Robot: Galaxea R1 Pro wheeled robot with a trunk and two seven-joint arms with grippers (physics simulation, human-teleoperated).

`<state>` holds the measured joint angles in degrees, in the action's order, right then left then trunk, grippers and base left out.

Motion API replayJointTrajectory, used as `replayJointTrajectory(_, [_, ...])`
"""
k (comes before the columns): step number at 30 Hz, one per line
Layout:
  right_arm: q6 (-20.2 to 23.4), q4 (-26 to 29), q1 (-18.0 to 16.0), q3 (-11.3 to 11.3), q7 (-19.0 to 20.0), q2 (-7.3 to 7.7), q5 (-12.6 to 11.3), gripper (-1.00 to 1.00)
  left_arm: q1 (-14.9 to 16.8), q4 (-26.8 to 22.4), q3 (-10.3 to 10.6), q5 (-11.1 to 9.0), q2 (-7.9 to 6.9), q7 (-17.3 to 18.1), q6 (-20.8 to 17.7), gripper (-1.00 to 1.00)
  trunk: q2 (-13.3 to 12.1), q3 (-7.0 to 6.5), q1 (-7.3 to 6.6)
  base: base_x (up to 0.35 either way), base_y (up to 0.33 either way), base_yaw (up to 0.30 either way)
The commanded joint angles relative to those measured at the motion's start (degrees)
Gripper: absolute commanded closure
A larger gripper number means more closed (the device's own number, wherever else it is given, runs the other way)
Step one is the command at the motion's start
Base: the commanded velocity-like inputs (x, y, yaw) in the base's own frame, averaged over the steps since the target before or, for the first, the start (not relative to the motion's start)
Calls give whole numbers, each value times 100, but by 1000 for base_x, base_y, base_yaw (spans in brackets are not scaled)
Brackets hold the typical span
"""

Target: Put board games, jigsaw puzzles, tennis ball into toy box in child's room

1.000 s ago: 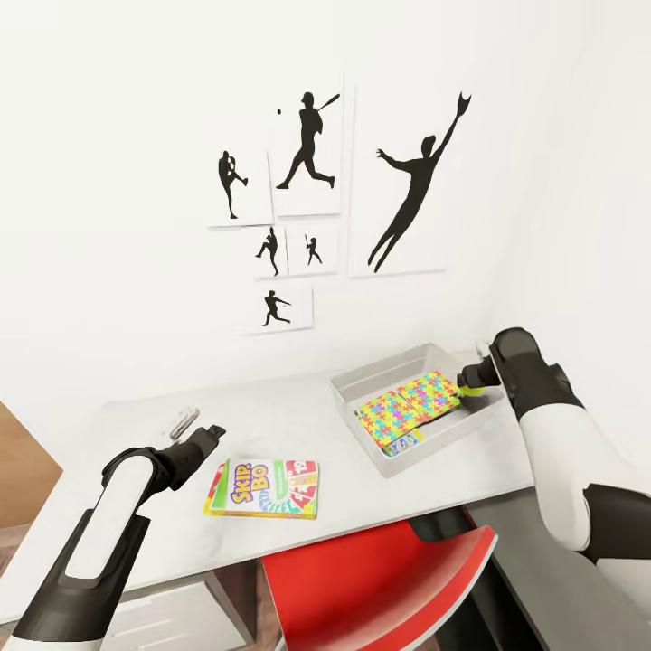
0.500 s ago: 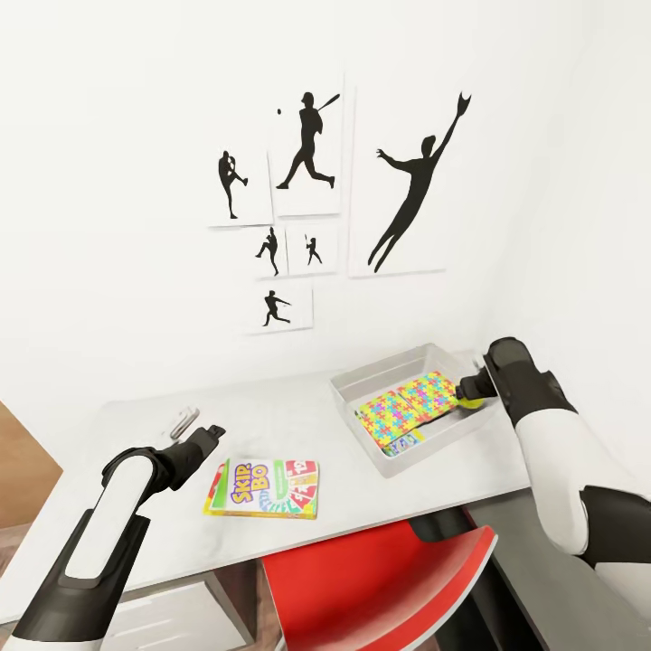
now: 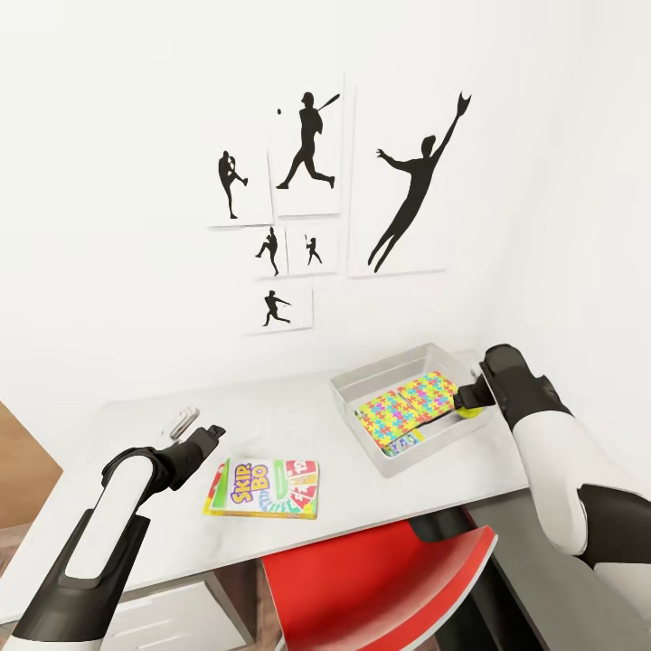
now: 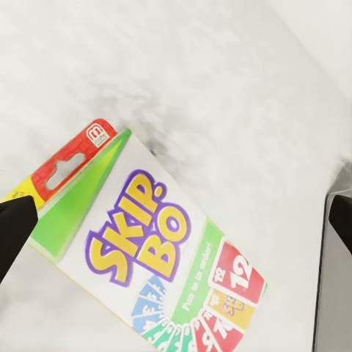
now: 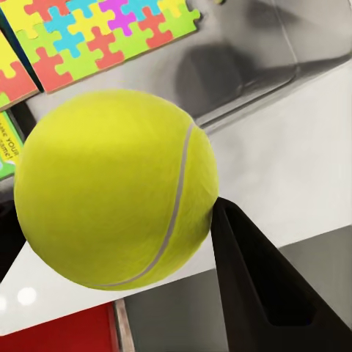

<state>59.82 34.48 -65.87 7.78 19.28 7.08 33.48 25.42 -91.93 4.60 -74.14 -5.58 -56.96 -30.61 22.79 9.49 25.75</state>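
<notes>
The tennis ball (image 5: 114, 187) sits clamped between the fingers of the right end effector (image 3: 469, 399), and over the last second that end effector has dropped and eased inward, so the ball now hangs just at the near right rim of the toy box (image 3: 362, 378) — the right wrist view shows the ball straddling the box wall, with the bin's grey interior beyond it. Inside the box the two jigsaw puzzles (image 3: 411, 404) already lie flat, with the edge of another printed box peeking out beneath them; what that lower item is I cannot tell for sure. The ball is not yet released, and judging by its place over the rim it wants a little more travel toward the box's middle before letting go, or it may roll off onto the desk (image 3: 298, 402). Further out, the Skip-Bo board game (image 3: 262, 488) lies flat on the desk near its front edge, untouched, and the left end effector (image 3: 201, 436) hovers just beside it with its fingers spread apart and nothing between them. That game looks to be the next pickup, while the two games on the bed remain to be fetched.
</notes>
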Motion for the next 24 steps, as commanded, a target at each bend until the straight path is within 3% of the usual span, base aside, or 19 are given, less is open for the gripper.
replayJointTrajectory(1, [18,-5,-5,20,47,-5,41,100,7,-7,6,-31,-4,-43,-15,-100,13,13,4,0,0,0])
replayJointTrajectory(24, [18,-37,-14,9,47,-16,22,100,7,-5,6,-31,-4,-43,-15,-100,13,13,4,0,0,0])
